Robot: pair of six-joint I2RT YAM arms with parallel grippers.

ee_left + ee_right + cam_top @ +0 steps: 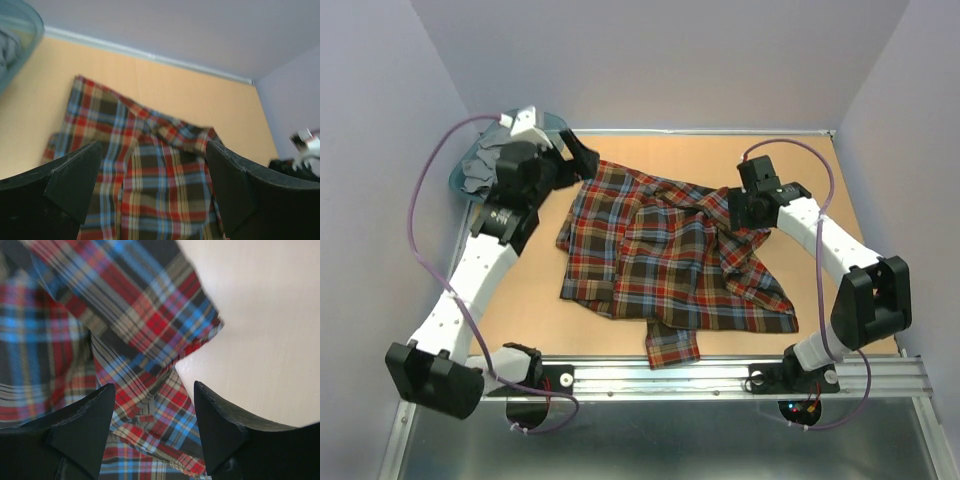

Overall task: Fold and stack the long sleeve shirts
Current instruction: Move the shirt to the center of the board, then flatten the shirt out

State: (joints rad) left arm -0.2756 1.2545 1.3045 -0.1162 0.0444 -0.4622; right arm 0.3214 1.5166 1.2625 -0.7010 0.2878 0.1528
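Spread left tool (152, 167) near rumpled plaid shirt (125, 130), teal basket (22, 35) just beside.

A tan, wood-toned bench (700, 160) fills the floor of a small enclosure. Plain lavender walls close it in: a back wall (670, 60), a left wall (370, 150) and a right wall (910, 150). A pale strip (700, 131) runs where the bench meets the back wall. Along the near edge lies an aluminium rail (720, 375), with a grey metal sheet (670, 445) below it. The light is soft and even; in the right wrist view the bench surface looks washed out and faintly glossy.
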